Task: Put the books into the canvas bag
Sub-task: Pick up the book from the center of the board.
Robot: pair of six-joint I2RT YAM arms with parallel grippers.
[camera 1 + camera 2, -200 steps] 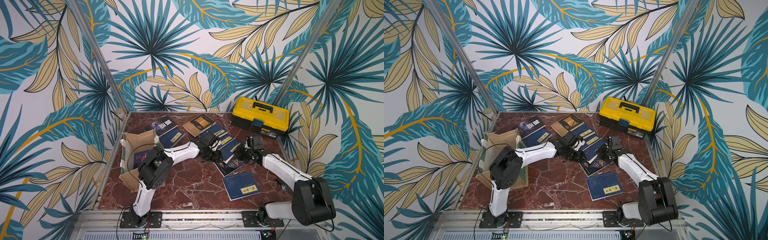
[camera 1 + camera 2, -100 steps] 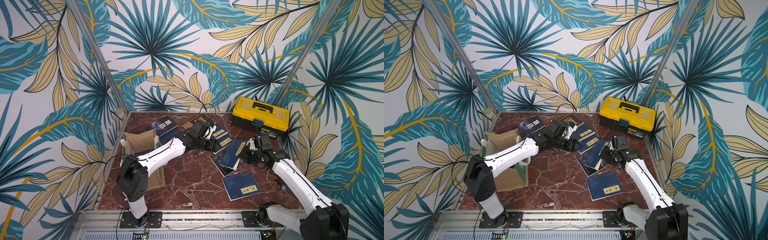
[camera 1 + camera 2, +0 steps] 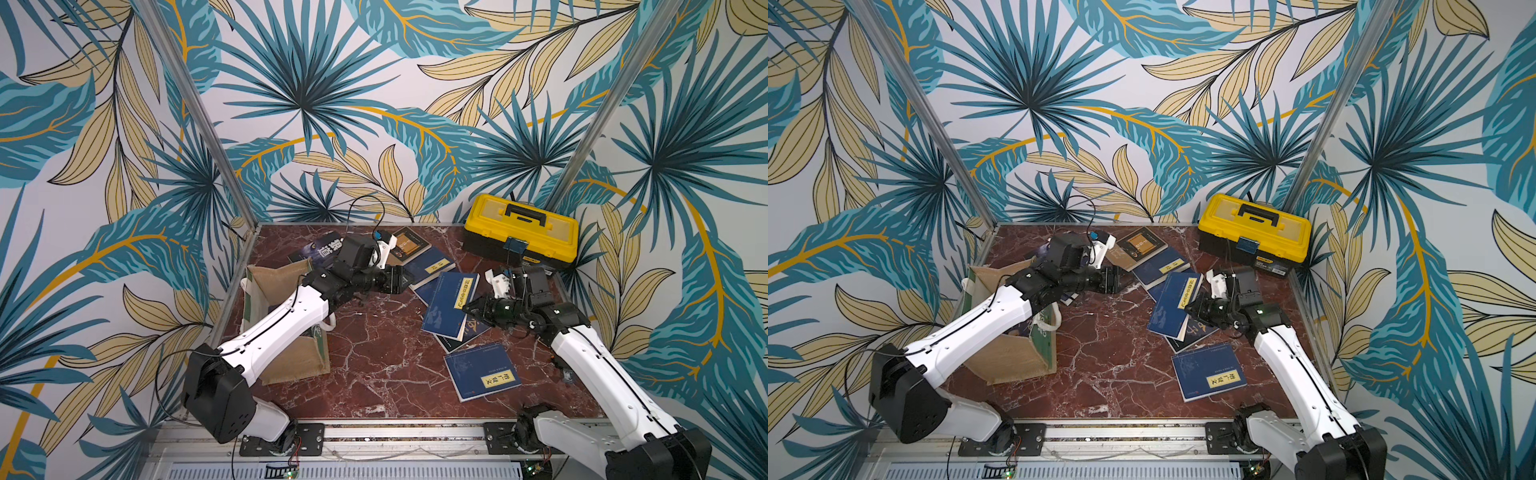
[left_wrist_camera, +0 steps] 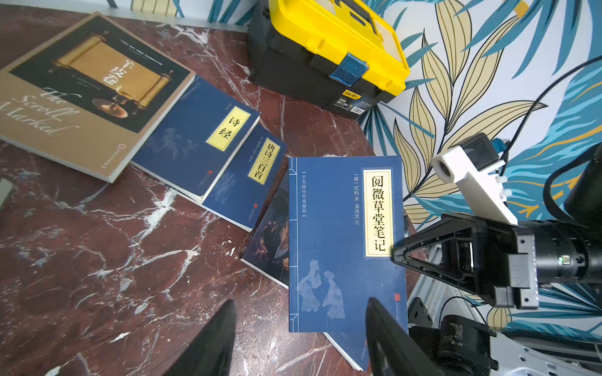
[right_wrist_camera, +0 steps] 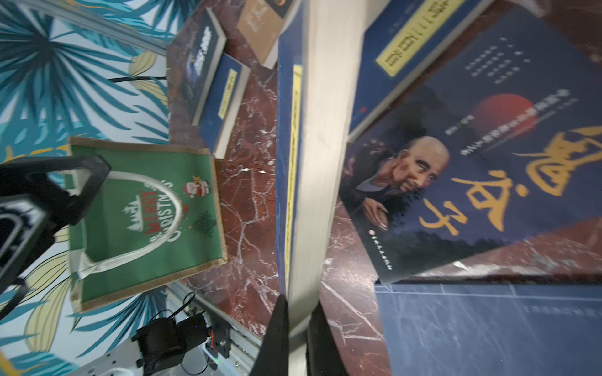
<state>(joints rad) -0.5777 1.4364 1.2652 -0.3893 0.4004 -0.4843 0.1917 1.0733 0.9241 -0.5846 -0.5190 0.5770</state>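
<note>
The navy book labelled 阅微草堂笔记 tilts up over other books, its edge pinched in the right gripper's closed jaws. The left gripper, its arm outstretched, faces the book with jaws parted and empty. Bare table separates the book from the canvas bag, printed MERRY CHRISTMAS, at the table's left edge.

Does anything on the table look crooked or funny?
Yes: one navy book stands tilted up off the table, pinched at its edge by the right pincer, while the other books lie flat, scattered and overlapping.
</note>
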